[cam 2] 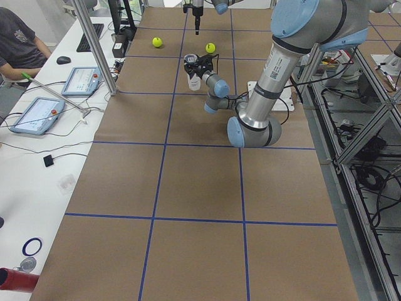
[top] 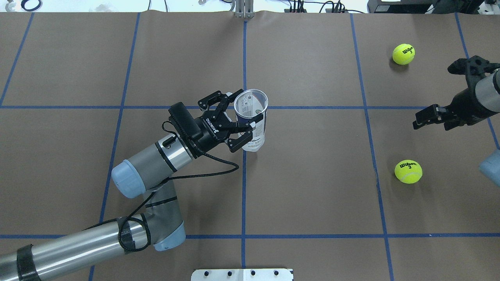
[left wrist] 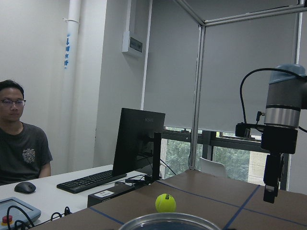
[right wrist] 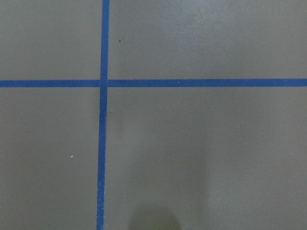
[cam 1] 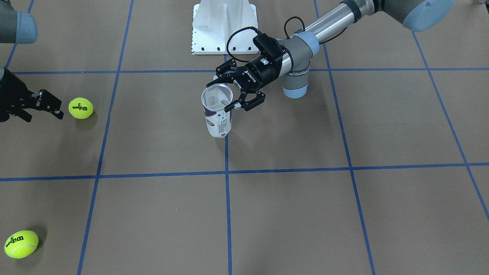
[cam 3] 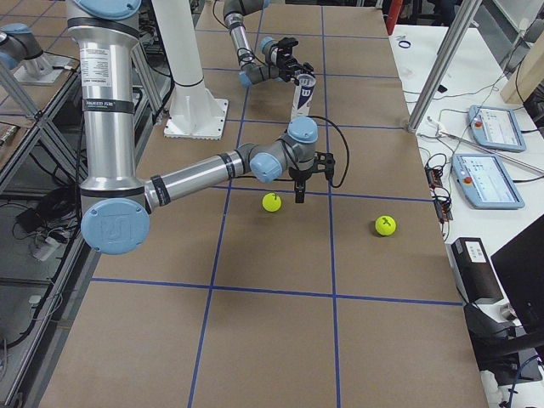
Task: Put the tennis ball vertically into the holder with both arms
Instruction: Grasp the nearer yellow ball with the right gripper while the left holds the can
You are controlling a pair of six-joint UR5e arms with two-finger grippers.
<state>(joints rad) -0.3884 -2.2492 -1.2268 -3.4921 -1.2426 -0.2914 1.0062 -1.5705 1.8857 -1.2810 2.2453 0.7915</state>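
Held upright, is it, the holder [cam 1: 217, 114]?

— Yes, mouth up, held up above the brown worktop [cam 1: 344, 214], right by a blue tape line [cam 1: 228, 172] and in front of the white pedestal base [cam 1: 223, 26]. Its foot is clear of the worktop.

What has hold of it?

— The left gripper [top: 240, 117]. Its fingers [top: 238, 142] sit on either side of the holder's upper part, just below the metal rim, closed against the clear wall.

And the right gripper?

— The right gripper [cam 1: 42, 114] hangs well apart from the holder, off to the robot's right of it. It points down at the worktop. Its fingers are spread wide with nothing between them.

Where are the balls?

— Both are on the worktop, well apart from the holder, on that same side. The nearer ball [cam 1: 80, 108] lies just beside the right gripper. The other ball [cam 1: 21, 244] lies further from the holder, towards the operators' edge. The holder itself has no ball in it.

Anything past the holder in the left wrist view?

— The rim of the holder fills the bottom edge. Beyond it are one ball, the right arm hanging down, and a person [left wrist: 21, 139] seated at a desk.
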